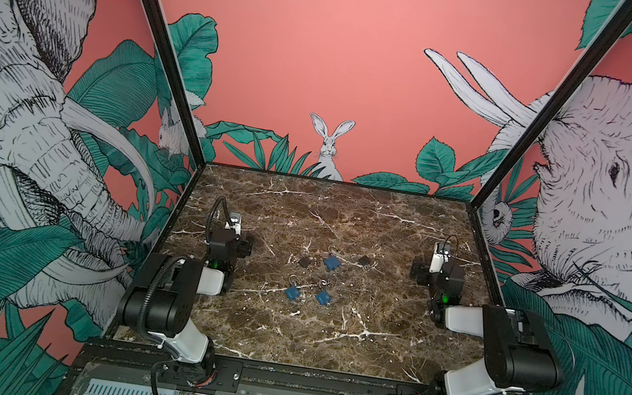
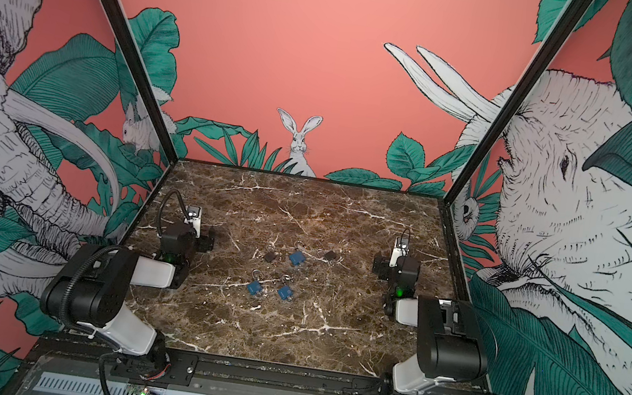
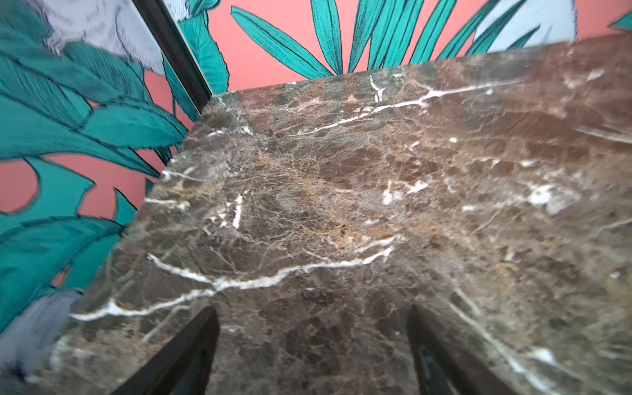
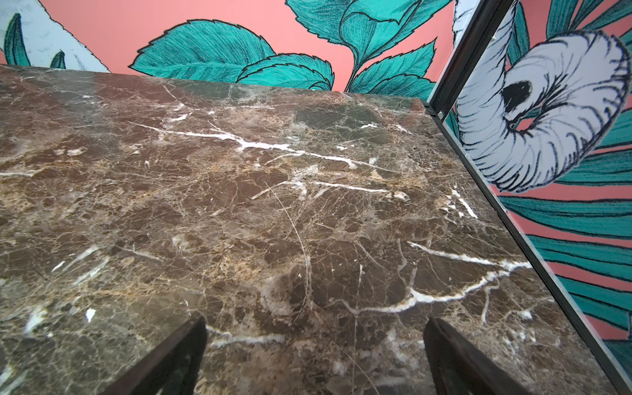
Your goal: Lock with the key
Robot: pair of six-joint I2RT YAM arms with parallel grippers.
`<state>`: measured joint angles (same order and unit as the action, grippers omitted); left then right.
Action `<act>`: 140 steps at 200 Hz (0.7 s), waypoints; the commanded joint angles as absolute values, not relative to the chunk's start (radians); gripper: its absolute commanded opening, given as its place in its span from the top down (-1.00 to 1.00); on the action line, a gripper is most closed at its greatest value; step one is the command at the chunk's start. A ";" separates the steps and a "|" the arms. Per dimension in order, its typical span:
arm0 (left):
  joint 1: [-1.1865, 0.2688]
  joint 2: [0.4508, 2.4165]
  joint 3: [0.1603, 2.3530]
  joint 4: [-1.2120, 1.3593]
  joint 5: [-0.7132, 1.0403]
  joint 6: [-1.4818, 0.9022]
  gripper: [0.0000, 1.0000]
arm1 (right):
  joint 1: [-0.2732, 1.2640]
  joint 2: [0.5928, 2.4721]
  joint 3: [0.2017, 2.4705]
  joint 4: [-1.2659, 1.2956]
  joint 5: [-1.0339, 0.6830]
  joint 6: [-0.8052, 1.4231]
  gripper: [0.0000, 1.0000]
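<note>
Hanging spread and empty, left end effector (image 3: 309,325) and right end effector (image 4: 314,328) flank 5 padlocks (image 1: 331,262); locking seems not yet begun.

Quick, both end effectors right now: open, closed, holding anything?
Left end effector: open, holding nothing.
Right end effector: open, holding nothing.

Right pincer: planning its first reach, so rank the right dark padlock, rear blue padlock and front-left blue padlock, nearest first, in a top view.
1. Right dark padlock, on the side of the right pincer.
2. Rear blue padlock, centre, farther back.
3. Front-left blue padlock, left of centre, near the front.
</note>
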<state>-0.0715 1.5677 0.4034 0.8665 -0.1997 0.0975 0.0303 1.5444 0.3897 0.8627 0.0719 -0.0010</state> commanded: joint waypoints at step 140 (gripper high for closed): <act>-0.338 1.171 0.792 -0.099 -0.201 -0.294 -0.10 | 0.441 1.593 0.992 -0.113 0.062 0.139 -0.29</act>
